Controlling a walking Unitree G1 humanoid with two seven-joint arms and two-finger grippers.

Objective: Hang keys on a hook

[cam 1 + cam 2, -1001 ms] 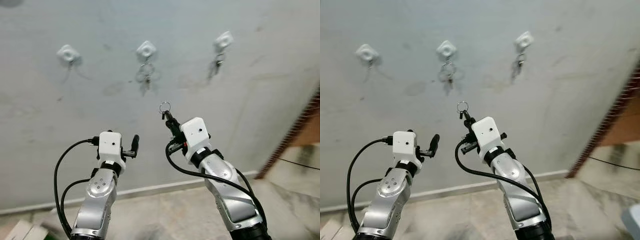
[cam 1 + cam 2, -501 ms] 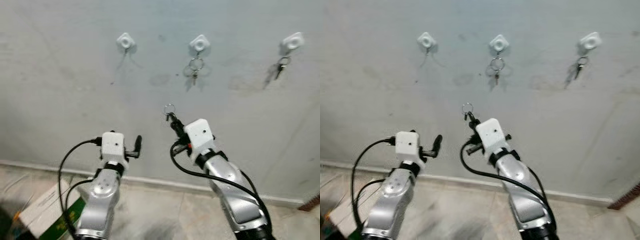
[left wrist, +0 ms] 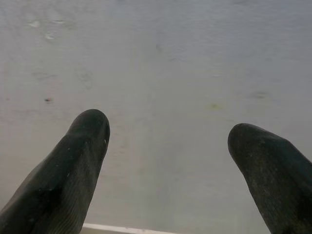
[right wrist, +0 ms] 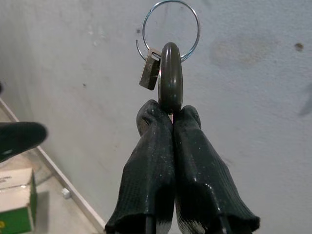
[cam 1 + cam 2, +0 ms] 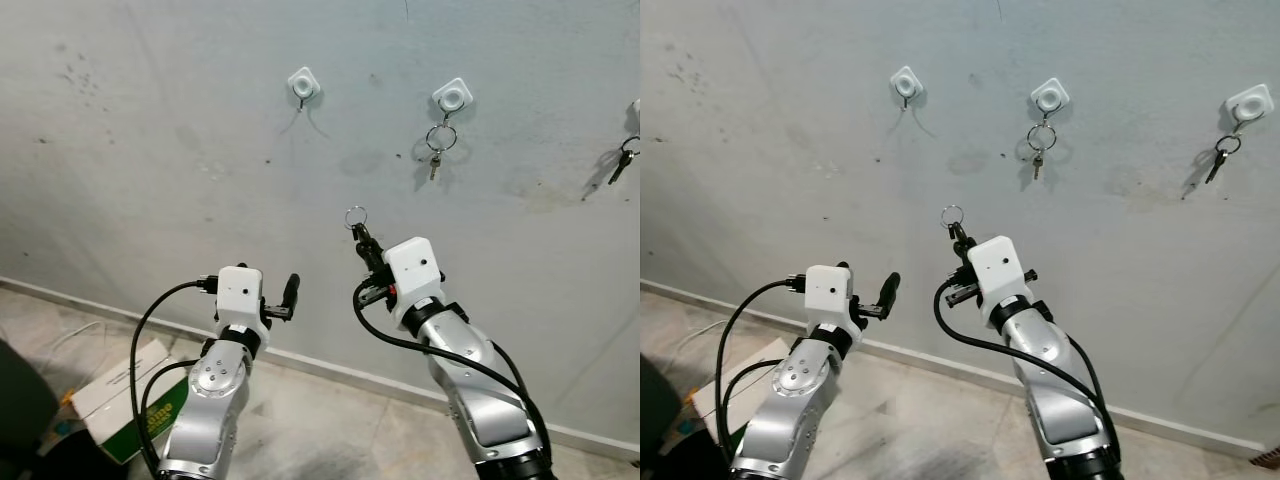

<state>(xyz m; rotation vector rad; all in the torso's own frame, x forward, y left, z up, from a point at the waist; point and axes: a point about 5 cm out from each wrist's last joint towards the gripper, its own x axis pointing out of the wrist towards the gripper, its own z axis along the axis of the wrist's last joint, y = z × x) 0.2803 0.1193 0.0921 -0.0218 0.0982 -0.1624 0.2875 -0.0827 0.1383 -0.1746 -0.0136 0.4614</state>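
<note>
Hidden or hard to read first. The third hook [image 5: 1250,102] sits at the far right of the wall [image 5: 760,150]; in the left eye view it is cut by the frame edge. Its keys [image 5: 1218,158] are small and dark, number not readable. The bunch on the middle hook [image 5: 452,96] is likewise too small to count: a ring and something short hanging under it [image 5: 437,148]. The green and white carton [image 5: 125,398] on the floor is partly hidden behind the left arm. A dark shape at the lower left corner cannot be identified.

Counts: three white hooks in a row, two of them carrying keys, one bare [image 5: 303,83]. Two arms, both raised toward the wall.

Right gripper [image 4: 168,113]: fingers pressed together, pinching the dark rounded head of the keys [image 4: 169,73]. The bunch stands up beyond the fingertips; the wire ring tops it, with a small brass-coloured piece hanging on the ring beside the head. How many keys make up the bunch cannot be told. Seen from the head, the ring [image 5: 354,214] is in open air above the gripper, apart from the wall hooks. The bare hook lies above and to the left of this gripper, the middle hook above and to its right.

Left gripper [image 3: 168,129]: fingers spread wide, nothing between them, pointed at plain wall. It hangs lower than the right gripper and to its left, well below the bare hook.
</note>
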